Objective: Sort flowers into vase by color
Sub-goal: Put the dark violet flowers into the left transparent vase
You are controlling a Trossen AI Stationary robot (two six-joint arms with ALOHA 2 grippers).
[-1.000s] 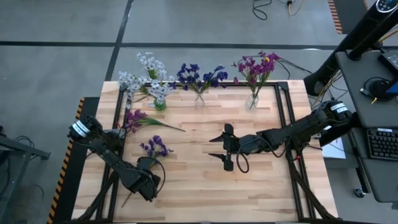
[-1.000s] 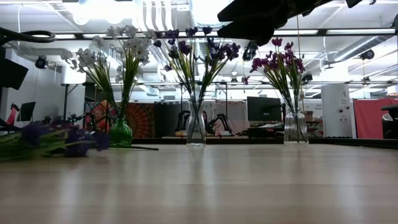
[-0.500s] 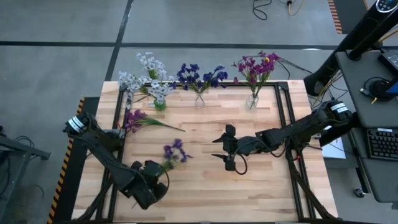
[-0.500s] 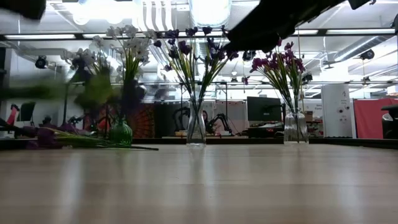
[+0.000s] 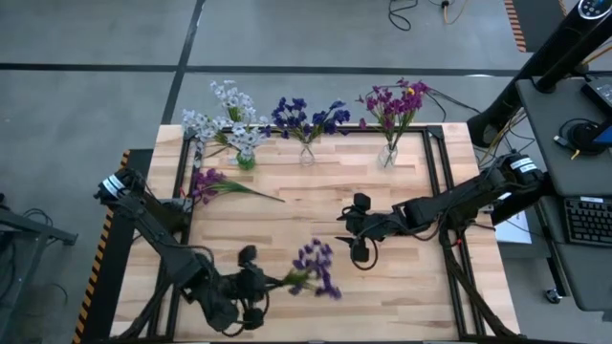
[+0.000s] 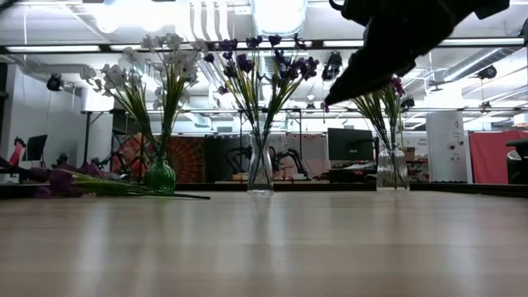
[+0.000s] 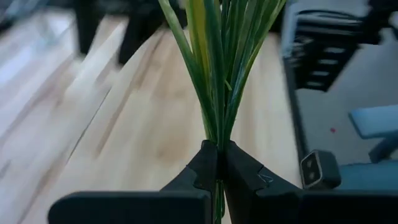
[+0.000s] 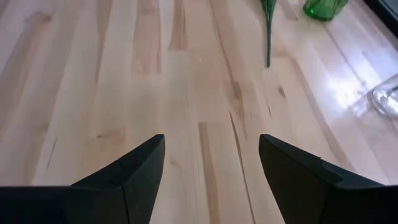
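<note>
The left gripper (image 5: 256, 287), high over the desk's (image 5: 287, 220) near edge, has its fingers (image 7: 208, 165) clamped on the stems of a blue-violet sprig (image 5: 314, 268), blossoms pointing toward the right gripper (image 5: 359, 227), whose fingers (image 8: 134, 165) stand wide apart above mid-desk. A magenta sprig (image 5: 215, 182) lies near the green vase (image 5: 246, 161). The bunched stems could slip or splay in a handover, and the blue flowers' vase (image 5: 306, 153) is narrow and easily tipped.

Three flower-filled vases (image 6: 260, 169) across table (image 6: 264, 247)
</note>
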